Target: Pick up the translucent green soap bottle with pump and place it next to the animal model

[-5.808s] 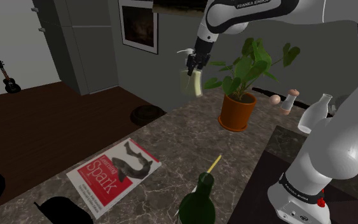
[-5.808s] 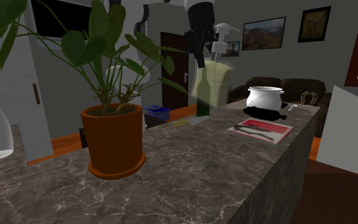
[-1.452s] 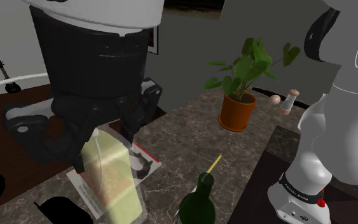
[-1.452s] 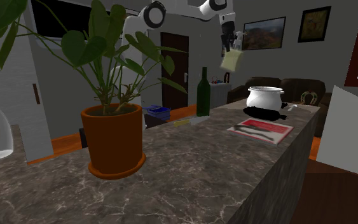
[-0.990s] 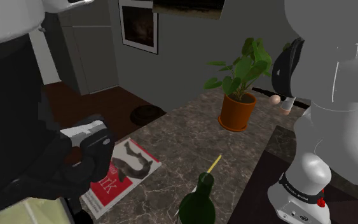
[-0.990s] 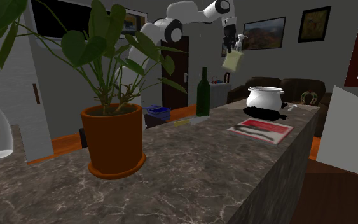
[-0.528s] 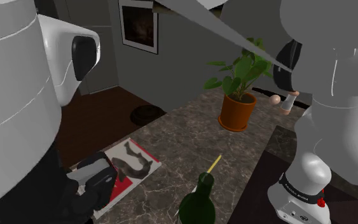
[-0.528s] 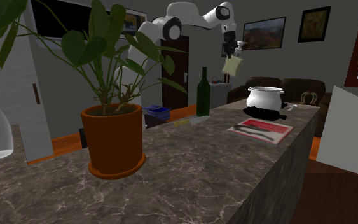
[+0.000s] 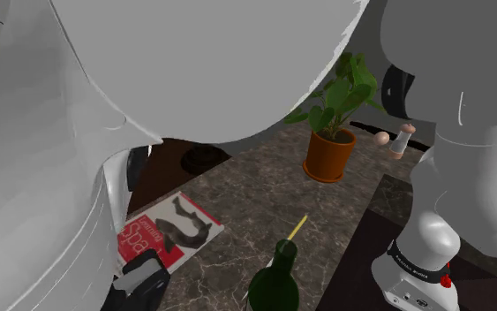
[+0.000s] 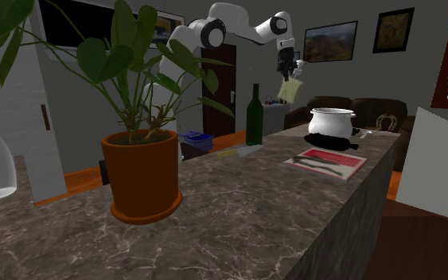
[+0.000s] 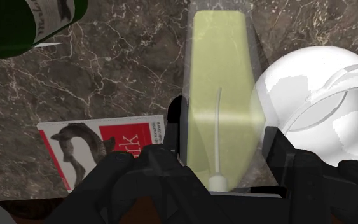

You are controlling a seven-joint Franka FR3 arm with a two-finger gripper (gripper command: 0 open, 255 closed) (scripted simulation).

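Surface: dark marbled countertop (image 10: 238, 219) in a dim living room, framed pictures (image 10: 330, 41) on the far wall
Pincer: gripper (image 11: 227, 130) clamped on the soap bottle (image 11: 222, 76), one black finger pressed to each flat side
Bottle: pale yellow-green and see-through, held aloft well above the counter, between the magazine (image 11: 101, 146) and the white pot (image 11: 317, 95) in the wrist view
Just changed: in a few seconds the bottle was carried from beside the potted plant (image 10: 141, 171) to the counter's far end, and in the last second it has sunk a little
Meaning: pick-up done and carry nearly done, I judge; lowering and release remain
Target spot: the animal model I cannot pick out for sure
Counts: one soap bottle, one dark green wine bottle (image 10: 254, 115), one magazine, one pot, one plant, one yellow stick (image 9: 297, 226), one round tan piece (image 9: 381, 138), one shaker-like piece (image 9: 402, 140)
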